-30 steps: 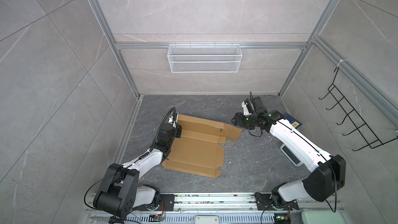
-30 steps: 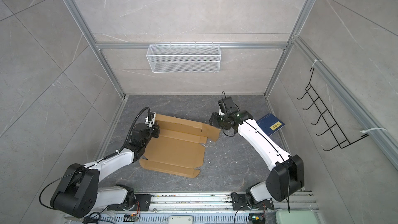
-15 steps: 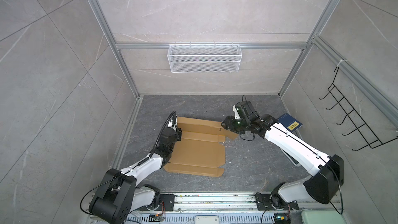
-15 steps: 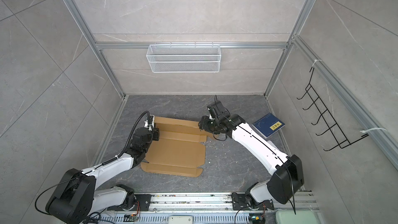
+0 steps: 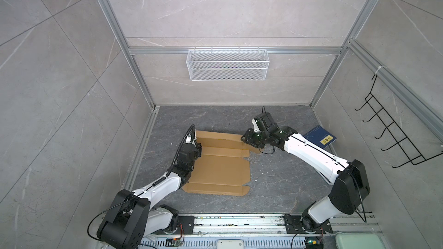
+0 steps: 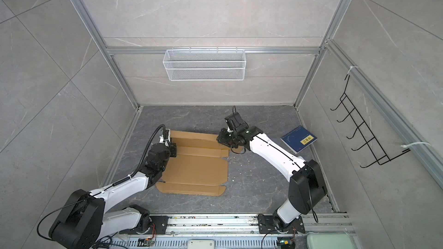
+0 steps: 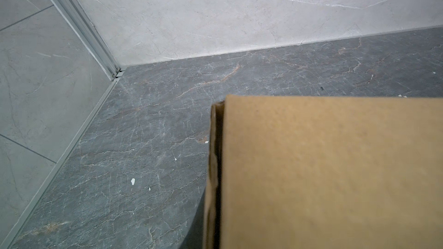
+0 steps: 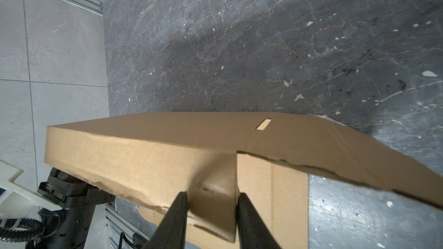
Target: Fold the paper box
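Observation:
The paper box [image 5: 223,168] [image 6: 199,168] is a brown cardboard sheet lying mostly flat on the dark floor, with its far panel raised. My left gripper [image 5: 197,148] [image 6: 173,150] sits at the sheet's far left corner. In the left wrist view the cardboard [image 7: 335,176] stands with its flat face right before the camera and hides the fingers. My right gripper [image 5: 245,138] [image 6: 220,138] is at the far right corner. In the right wrist view its two black fingers [image 8: 212,194] press on both sides of a bent side tab of the box [image 8: 167,154].
A dark blue book with a yellow label [image 5: 320,137] [image 6: 299,139] lies by the right wall. A white wire basket [image 5: 227,68] hangs on the back wall. A black hook rack [image 5: 393,137] hangs on the right wall. Small white chips dot the floor.
My right gripper has moved left along the far edge, folding the end tab inward, and its jaws have narrowed onto it. The sheet and my left gripper have shifted slightly.

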